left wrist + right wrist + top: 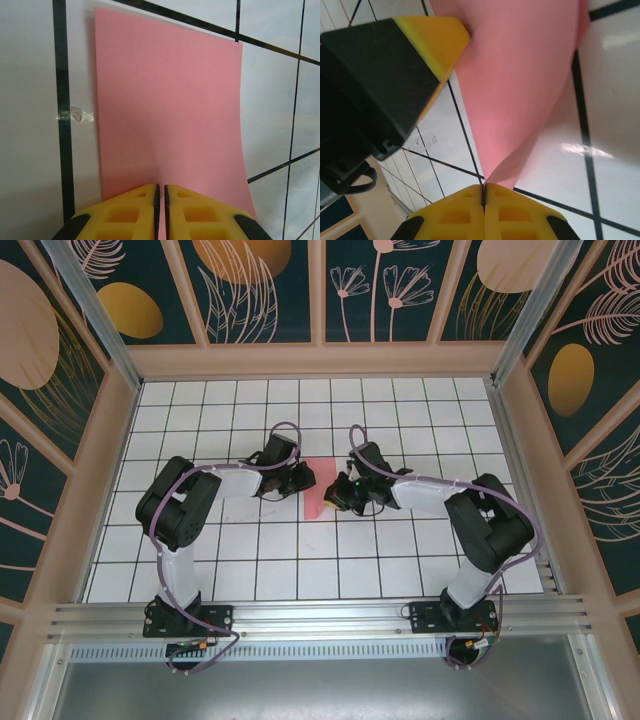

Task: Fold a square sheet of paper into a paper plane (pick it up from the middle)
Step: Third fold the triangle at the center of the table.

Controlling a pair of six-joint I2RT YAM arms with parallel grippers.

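paper [318, 502]: light, limp, tore easily | left gripper [160, 187]: slightly open over it | right gripper [484, 187]: pinched its corner

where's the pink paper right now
In the top view the pink paper is near the middle of the white gridded board, between the left gripper and the right gripper, only the right one pinching a corner of it.
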